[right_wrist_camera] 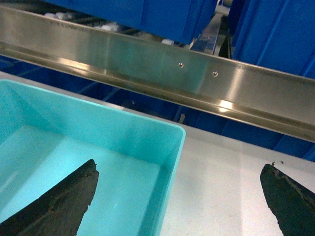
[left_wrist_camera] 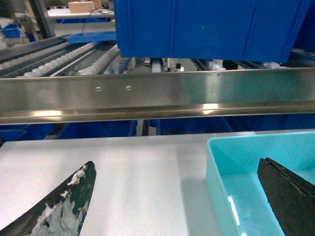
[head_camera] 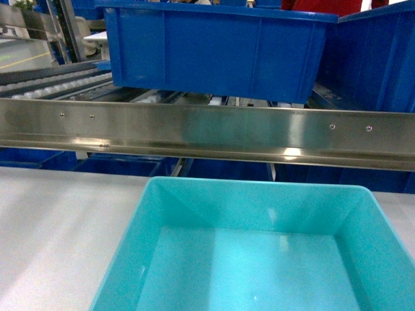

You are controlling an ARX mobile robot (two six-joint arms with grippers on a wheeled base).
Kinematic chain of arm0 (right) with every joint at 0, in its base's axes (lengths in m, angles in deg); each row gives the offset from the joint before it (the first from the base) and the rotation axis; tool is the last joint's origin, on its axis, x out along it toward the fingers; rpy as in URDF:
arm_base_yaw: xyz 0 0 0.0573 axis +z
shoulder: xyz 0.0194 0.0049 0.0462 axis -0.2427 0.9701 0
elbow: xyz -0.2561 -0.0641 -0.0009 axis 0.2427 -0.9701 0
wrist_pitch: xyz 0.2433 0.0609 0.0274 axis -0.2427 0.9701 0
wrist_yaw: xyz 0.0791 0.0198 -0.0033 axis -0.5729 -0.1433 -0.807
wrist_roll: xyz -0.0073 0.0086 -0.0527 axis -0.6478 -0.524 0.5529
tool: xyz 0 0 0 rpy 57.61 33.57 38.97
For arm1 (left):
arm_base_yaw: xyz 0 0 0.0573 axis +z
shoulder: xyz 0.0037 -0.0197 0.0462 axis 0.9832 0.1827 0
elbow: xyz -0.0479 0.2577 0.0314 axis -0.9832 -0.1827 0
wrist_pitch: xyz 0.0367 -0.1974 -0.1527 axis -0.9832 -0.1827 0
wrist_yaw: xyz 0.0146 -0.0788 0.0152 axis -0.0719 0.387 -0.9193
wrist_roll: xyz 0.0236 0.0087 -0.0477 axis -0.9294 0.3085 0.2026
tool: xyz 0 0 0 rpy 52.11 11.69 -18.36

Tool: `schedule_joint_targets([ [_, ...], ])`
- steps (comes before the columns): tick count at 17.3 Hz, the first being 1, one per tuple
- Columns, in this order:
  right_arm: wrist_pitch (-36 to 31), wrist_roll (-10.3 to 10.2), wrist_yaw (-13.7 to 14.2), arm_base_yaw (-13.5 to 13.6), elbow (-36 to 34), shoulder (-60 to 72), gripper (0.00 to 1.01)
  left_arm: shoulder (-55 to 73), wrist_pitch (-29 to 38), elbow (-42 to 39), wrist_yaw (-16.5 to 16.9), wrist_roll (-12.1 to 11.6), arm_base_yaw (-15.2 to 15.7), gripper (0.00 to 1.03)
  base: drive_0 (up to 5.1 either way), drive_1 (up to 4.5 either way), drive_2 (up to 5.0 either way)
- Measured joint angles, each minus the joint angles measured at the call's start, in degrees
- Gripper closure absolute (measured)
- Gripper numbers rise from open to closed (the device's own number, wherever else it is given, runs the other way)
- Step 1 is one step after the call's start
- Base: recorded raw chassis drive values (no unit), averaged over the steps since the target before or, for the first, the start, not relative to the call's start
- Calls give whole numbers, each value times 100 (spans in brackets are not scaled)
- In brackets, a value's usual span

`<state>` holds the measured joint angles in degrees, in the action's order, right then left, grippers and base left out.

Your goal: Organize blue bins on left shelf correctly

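The bin (head_camera: pixel 259 259) is sitting on the white bench (head_camera: pixel 52 233) at the lower centre of the head view, just below the steel beam (head_camera: pixel 207 133) of the shelf (left_wrist_camera: pixel 59 59), whose rollers are showing at the upper left of the left wrist view. Both claws are standing spread wide and gripping nothing: the left claw (left_wrist_camera: pixel 179 201) is lined up with the bin's left wall, still short of the bin and above it, and the right claw (right_wrist_camera: pixel 179 199) is approaching the right wall the same way. The chief risk, as I judge it, is the beam: it is running across right behind the bin, so a lift that is too low or too early forward would be driving the rim into the steel. A second risk is uneven closing, where one claw is pinching before the other and skewing the smooth, tapered bin (thin walls may flex and slip). The crate (head_camera: pixel 214 48) at the upper centre is already occupying roller track, so pushing in there could be jamming the bin against it.
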<state>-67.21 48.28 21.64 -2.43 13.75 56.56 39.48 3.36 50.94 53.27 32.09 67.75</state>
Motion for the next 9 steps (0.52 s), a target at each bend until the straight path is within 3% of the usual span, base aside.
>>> schedule_joint_targets([
  [2, 59, -9, -79, -63, 573, 1132, 3, 1176, 190, 448, 125, 96, -46, 5, 0, 0, 0],
  [4, 420, -81, -155, -229, 1005, 1812, 3, 1934, -37, 802, 205, 164, -203, 5, 0, 0, 0],
  [9, 1113, -186, -304, -382, 1937, 2658, 3, 3139, -461, 1799, 116, 562, -918, 5, 0, 0, 0],
])
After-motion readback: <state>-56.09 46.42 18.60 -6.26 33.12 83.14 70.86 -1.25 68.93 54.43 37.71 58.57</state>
